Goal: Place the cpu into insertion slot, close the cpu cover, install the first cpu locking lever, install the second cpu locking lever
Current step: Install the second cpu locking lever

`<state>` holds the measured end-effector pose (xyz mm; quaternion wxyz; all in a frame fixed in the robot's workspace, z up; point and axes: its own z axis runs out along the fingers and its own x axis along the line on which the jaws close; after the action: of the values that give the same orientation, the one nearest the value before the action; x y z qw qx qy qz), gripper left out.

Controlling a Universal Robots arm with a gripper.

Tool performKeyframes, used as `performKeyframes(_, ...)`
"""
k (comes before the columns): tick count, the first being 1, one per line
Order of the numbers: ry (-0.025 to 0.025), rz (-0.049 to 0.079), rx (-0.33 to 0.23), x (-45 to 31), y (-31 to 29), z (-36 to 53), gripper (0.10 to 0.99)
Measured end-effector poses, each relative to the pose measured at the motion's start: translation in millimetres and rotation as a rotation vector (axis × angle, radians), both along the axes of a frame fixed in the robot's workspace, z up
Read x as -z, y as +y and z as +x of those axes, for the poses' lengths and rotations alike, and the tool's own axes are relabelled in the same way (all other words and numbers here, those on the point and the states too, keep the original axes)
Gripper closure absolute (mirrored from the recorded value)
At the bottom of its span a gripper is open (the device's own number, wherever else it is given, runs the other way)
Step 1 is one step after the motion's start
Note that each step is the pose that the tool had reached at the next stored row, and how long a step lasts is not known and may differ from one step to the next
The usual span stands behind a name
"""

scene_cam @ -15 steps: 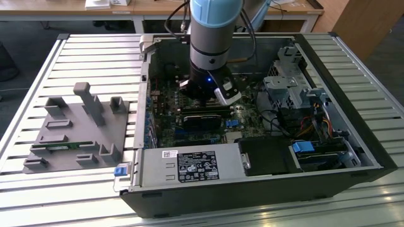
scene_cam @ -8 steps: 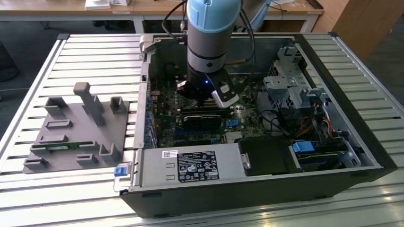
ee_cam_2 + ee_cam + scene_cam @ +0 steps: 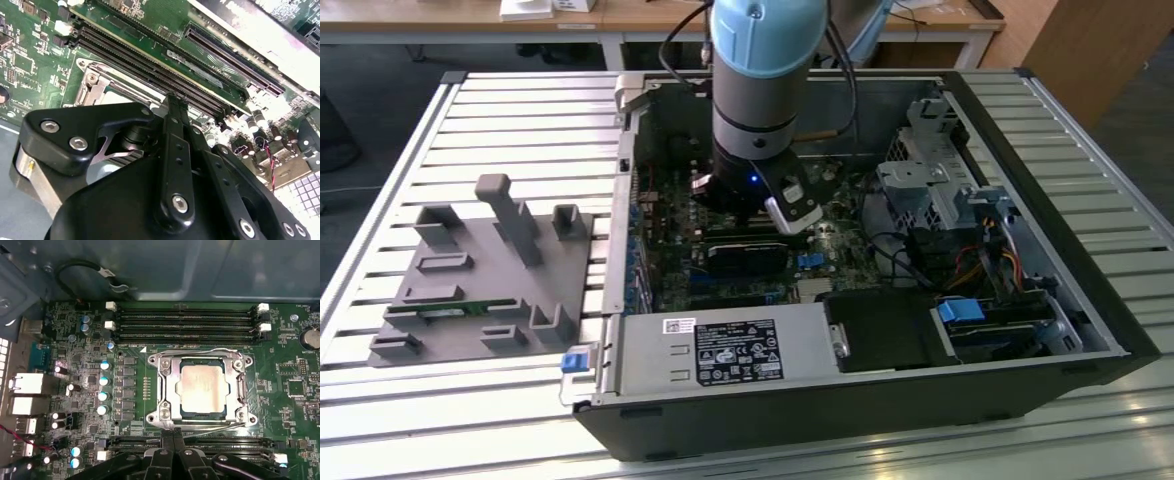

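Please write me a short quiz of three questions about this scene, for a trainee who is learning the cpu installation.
1. True or false: the cpu lies under the closed cpu cover.
2. In the first wrist view, what is the gripper nearest to?
A) an edge of the cpu cover
B) the round coin battery
C) the red and black wires
3. Fill in: in the exterior view, the grey fixture lies on the slatted table to the exterior view's ___ of the computer case.

Key: 1 true; 2 A; 3 left.
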<state>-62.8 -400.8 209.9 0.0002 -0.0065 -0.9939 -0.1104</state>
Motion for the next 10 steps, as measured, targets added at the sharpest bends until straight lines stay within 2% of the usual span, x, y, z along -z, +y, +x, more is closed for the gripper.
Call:
performKeyframes(6,0.0000,0.018,0.000,1.0,-1.1,-7.9,0.969)
performKeyframes(10,0.0000,0.024,0.000,6.1,-1.1,-9.0,0.969)
